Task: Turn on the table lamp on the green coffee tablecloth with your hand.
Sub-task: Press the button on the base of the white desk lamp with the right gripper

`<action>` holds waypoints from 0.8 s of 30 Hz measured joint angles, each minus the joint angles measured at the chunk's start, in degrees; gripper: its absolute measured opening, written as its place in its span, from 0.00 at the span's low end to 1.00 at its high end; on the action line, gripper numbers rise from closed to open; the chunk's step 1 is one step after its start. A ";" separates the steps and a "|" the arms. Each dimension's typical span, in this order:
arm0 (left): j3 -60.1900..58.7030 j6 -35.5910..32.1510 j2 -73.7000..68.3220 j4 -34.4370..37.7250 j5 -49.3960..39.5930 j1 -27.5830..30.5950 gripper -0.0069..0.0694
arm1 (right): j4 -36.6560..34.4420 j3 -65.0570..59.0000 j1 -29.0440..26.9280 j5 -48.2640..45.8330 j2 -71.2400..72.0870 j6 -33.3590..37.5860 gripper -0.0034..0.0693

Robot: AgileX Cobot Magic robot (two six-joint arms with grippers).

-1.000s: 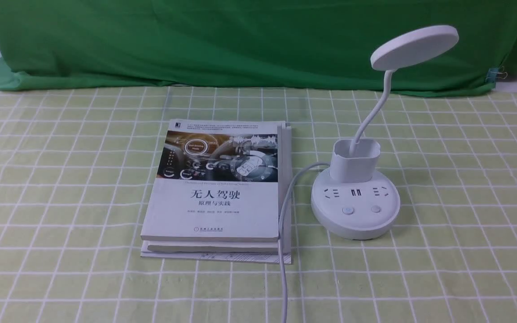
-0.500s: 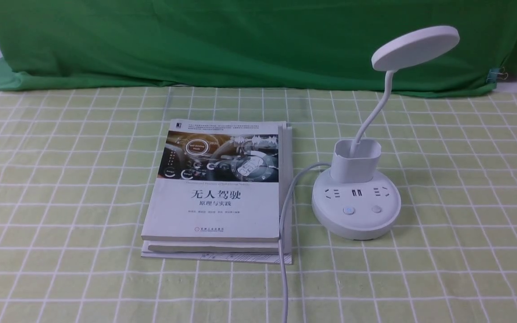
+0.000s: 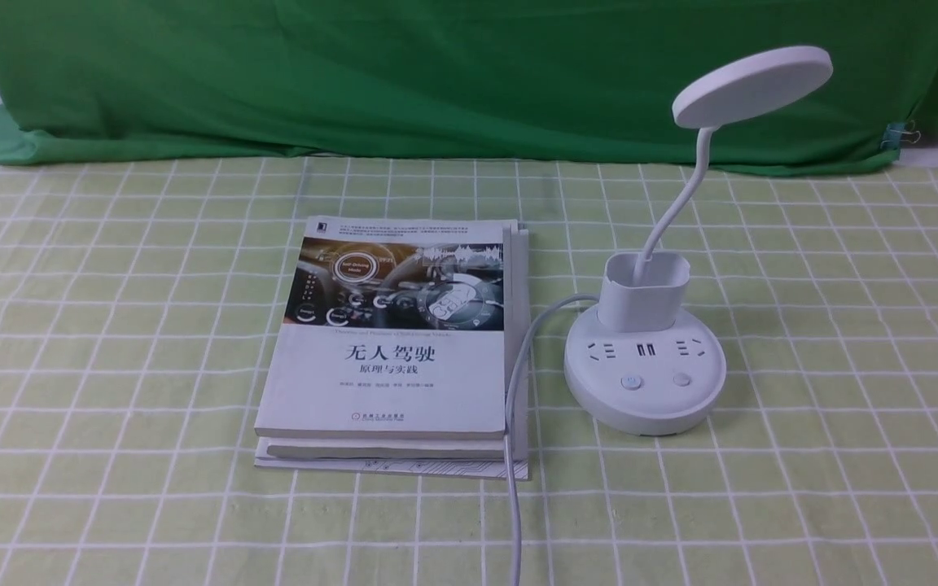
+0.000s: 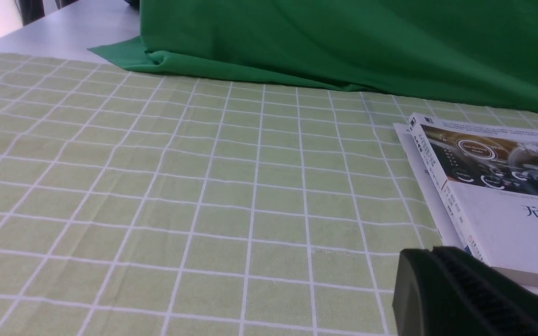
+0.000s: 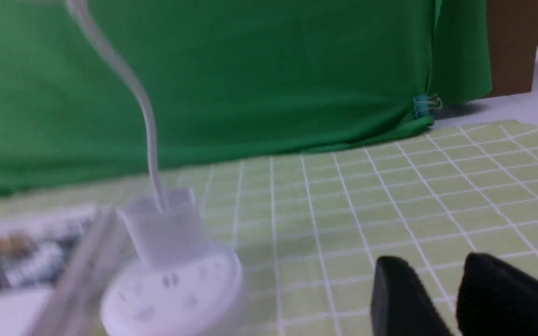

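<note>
The white table lamp (image 3: 644,382) stands on the green coffee tablecloth (image 3: 111,325), right of centre. Its disc head (image 3: 752,85) is not lit, and two buttons (image 3: 631,382) sit at the front of its base. My right gripper (image 5: 437,263) is open by a narrow gap and empty; the lamp (image 5: 171,289) shows blurred some way from it. My left gripper (image 4: 427,249) is shut and empty, low over the cloth (image 4: 157,186) beside the books. Neither gripper shows in the front view. No jointed black hand with a silver-grey piece is in view.
Two stacked books (image 3: 392,342) lie left of the lamp, also in the left wrist view (image 4: 498,186). The lamp's white cable (image 3: 514,423) runs along the books' right edge to the near table edge. A dark green backdrop cloth (image 3: 436,73) hangs behind.
</note>
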State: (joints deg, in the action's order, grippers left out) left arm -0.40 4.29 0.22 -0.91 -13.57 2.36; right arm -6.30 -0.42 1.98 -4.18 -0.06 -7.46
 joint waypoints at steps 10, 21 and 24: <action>0.00 0.00 0.00 0.00 0.00 0.00 0.09 | -0.06 0.00 0.00 8.32 0.00 -16.11 0.32; 0.00 0.00 0.00 0.00 0.00 0.00 0.09 | -0.20 16.56 0.00 -17.30 -12.52 -5.46 0.09; 0.00 0.00 0.00 0.00 0.00 0.00 0.09 | -0.20 23.41 0.00 -27.33 -19.62 0.69 0.10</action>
State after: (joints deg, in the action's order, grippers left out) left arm -0.40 4.29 0.22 -0.91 -13.57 2.36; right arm -6.50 22.99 1.98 -31.51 -19.68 -6.77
